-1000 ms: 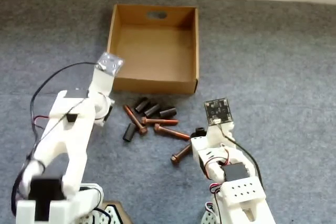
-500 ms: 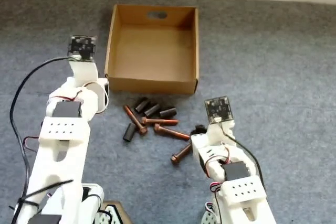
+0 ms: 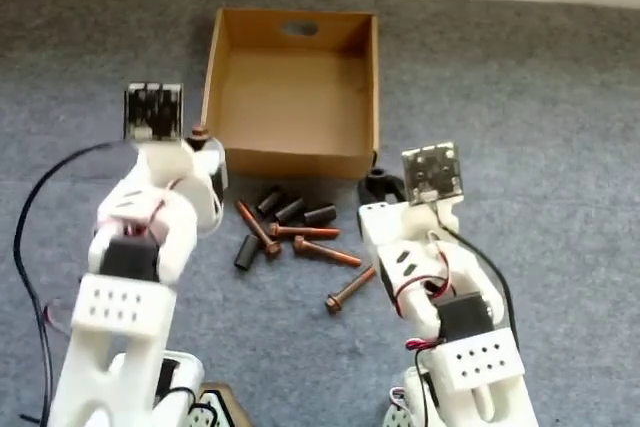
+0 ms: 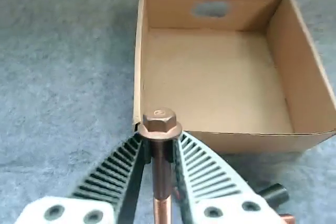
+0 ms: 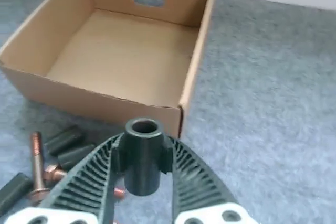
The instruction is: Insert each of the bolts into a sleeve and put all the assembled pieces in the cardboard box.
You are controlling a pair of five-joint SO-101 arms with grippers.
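My left gripper (image 4: 157,153) is shut on a copper bolt (image 4: 159,145), head up, just in front of the cardboard box (image 4: 220,77). In the high view that bolt's head (image 3: 198,133) shows by the box's front left corner. My right gripper (image 5: 143,163) is shut on a dark sleeve (image 5: 143,150), held upright with its bore facing up, near the box's front right corner (image 3: 375,162). The sleeve (image 3: 380,182) shows in the high view too. Loose copper bolts (image 3: 300,232) and dark sleeves (image 3: 290,209) lie on the carpet between the arms. The cardboard box (image 3: 292,87) has nothing in it.
Grey carpet (image 3: 520,97) covers the table. One bolt (image 3: 348,289) lies apart, close to the right arm's base. One sleeve (image 3: 246,251) lies a little to the left of the pile. Open carpet lies to the right of the box.
The left arm lifted and now holds the bolt up by the box's front left corner. The right arm lifted and moved forward toward the box with the sleeve.
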